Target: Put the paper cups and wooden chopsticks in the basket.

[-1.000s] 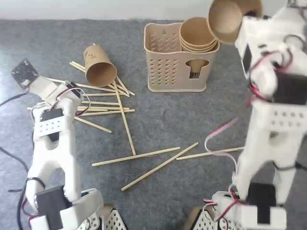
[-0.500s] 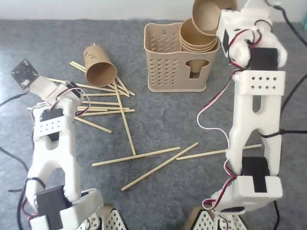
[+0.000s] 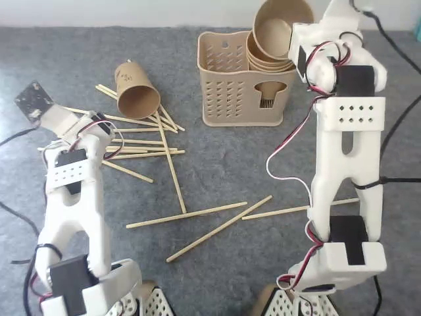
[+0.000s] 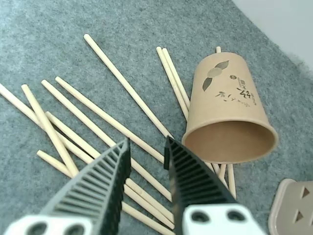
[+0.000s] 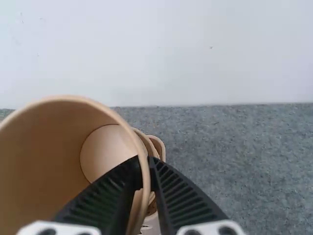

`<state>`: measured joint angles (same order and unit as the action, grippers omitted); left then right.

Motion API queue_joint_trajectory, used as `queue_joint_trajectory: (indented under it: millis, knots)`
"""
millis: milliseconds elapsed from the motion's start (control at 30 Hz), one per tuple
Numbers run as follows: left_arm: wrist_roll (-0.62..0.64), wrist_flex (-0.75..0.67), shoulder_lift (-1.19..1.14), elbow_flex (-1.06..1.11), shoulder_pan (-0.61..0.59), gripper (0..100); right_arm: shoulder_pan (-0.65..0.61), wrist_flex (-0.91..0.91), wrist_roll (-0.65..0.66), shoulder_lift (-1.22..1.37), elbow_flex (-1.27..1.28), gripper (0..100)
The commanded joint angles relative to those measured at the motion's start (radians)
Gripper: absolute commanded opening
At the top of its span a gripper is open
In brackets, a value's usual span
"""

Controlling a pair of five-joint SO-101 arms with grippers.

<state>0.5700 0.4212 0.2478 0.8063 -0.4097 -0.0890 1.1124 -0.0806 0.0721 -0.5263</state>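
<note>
**Right arm.** The right claw [image 5: 144, 166] is pinching the rim of a tan paper cup [image 5: 54, 161], one finger inside the wall and one outside; the cup is hanging tilted, its mouth open toward the wrist camera; a rim grip of this kind is leaving the base free to enter another cup. In the high view the tan paper cup [image 3: 283, 26] is hovering just above the nested stack of paper cups [image 3: 266, 62], which is standing in the compartment of the beige perforated plastic basket [image 3: 227, 92] on the right arm's side; from this alignment the step in hand is judged to be nesting, with the cup probably needing to be righted before release.

**Left arm.** The left claw [image 4: 146, 144] is standing narrowly open and holding nothing, above the heap of pale wooden chopsticks [image 4: 98, 129] and near the fallen paper cup [image 4: 227, 112], which is lying on its side across several sticks; so narrow a gap is suiting a thin stick rather than the cup.

**Remaining work.** All the chopsticks in view are lying on the grey felt tabletop [image 3: 223, 164]; the loose chopsticks [image 3: 187, 216] are lying between the two arms, well apart from the heap; most of the task is judged to be outstanding.
</note>
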Motion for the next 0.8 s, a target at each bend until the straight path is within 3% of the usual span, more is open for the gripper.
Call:
queue_joint_trajectory:
  millis: [0, 133, 467, 567, 667, 767]
  knots:
    - [-0.011, -0.025, 0.003, -0.048, 0.011, 11, -0.007, 0.005, -0.011, -0.012, -0.040, 9.0]
    - [-0.011, -0.025, 0.003, -0.048, 0.011, 11, -0.007, 0.005, -0.011, -0.025, -0.046, 20.8]
    - [-0.011, -0.025, 0.003, -0.048, 0.011, 11, -0.001, 0.206, -0.011, -0.136, -0.250, 18.9]
    - [-0.011, -0.025, 0.003, -0.048, 0.011, 11, -0.001, 0.331, -0.012, -0.189, -0.287, 14.7]
    - [-0.011, -0.025, 0.003, -0.048, 0.011, 11, -0.001, 0.437, -0.014, -0.252, -0.288, 1.7]
    - [-0.011, -0.025, 0.003, -0.048, 0.012, 11, 0.021, 0.501, -0.014, -0.295, -0.285, 2.5]
